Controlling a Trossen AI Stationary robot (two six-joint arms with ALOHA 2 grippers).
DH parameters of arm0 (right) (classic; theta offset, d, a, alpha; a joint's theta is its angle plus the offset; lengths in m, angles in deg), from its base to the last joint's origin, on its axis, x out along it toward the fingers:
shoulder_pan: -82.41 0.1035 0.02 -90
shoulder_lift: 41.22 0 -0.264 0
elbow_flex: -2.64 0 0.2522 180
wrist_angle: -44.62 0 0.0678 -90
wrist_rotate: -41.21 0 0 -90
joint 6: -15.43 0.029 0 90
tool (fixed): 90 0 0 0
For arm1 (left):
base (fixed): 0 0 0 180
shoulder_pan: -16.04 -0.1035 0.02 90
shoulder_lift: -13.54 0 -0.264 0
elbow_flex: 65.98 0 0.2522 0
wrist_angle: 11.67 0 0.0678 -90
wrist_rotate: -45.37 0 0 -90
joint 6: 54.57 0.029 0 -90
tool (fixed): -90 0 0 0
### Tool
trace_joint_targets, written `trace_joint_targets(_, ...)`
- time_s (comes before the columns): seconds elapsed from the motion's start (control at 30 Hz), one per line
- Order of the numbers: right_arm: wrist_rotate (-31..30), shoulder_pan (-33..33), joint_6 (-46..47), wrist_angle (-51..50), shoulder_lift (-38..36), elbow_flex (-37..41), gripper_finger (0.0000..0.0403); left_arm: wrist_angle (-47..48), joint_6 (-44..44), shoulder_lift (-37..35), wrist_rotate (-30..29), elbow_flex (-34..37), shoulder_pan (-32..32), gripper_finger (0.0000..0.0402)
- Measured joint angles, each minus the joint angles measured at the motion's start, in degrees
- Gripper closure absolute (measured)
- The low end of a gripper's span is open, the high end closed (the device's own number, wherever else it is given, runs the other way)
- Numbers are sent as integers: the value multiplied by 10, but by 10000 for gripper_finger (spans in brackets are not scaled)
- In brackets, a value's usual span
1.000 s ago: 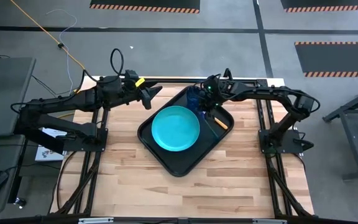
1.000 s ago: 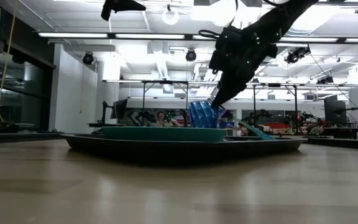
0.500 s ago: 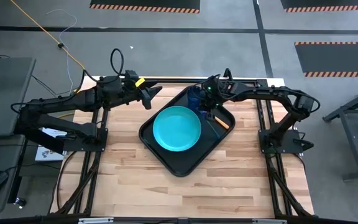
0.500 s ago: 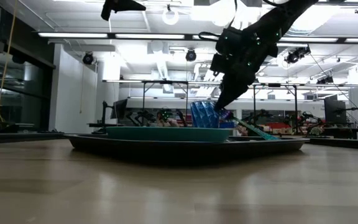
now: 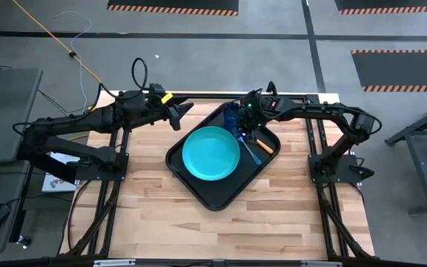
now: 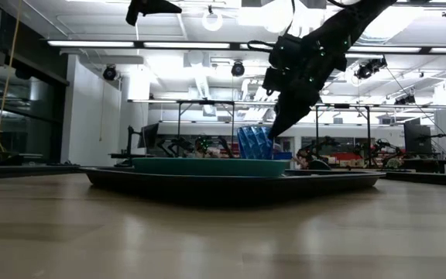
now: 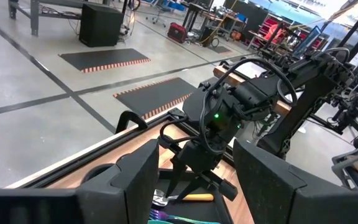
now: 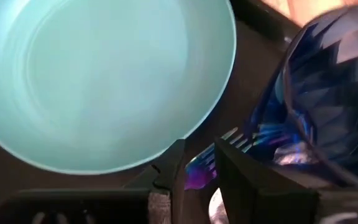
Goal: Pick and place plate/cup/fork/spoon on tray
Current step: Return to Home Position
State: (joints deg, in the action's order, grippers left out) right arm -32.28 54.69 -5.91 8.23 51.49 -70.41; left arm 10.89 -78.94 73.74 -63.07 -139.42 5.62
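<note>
Fork (image 5: 252, 153) is lying flat toward the right corner of the tray (image 5: 215, 200), just beside the spoon (image 5: 265, 147). Cup (image 5: 233, 116) and plate (image 5: 210, 153) are sharing the tray. Right gripper (image 5: 246, 132) is hovering just above the fork, spread and empty, likely release done. Left gripper (image 5: 181, 113) is waiting, spread, at the desk's (image 5: 169, 222) far edge.

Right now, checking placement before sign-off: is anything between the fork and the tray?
Nothing visible: the fork lies on the tray between plate and spoon. The right gripper hovers above it; the left gripper waits beside the tray.
</note>
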Motion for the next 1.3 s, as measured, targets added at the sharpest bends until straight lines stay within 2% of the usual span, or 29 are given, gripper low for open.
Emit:
trace_joint_targets(0.2,0,0,-2,-96,-23,0,325,0,6,0,0,0,0,206)
trace_joint_targets(0.5,3,0,10,-319,-56,3,326,0,9,0,0,0,0,206)
trace_joint_targets(0.6,17,0,30,-333,-65,21,336,0,10,0,0,0,0,206)
trace_joint_targets(0.73,63,7,84,-282,-108,100,369,4,10,0,0,0,0,206)
trace_joint_targets(0.83,76,25,148,-226,-165,172,396,5,10,0,0,0,0,206)
trace_joint_targets(0.93,80,55,236,-148,-227,223,396,5,10,0,0,0,0,206)
trace_joint_targets(1.03,86,86,317,-63,-291,249,399,5,10,0,0,0,0,206)
trace_joint_targets(1.13,66,113,386,14,-340,266,401,4,10,0,0,0,0,206)
trace_joint_targets(1.3,30,140,439,183,-366,268,402,4,10,0,0,0,0,206)
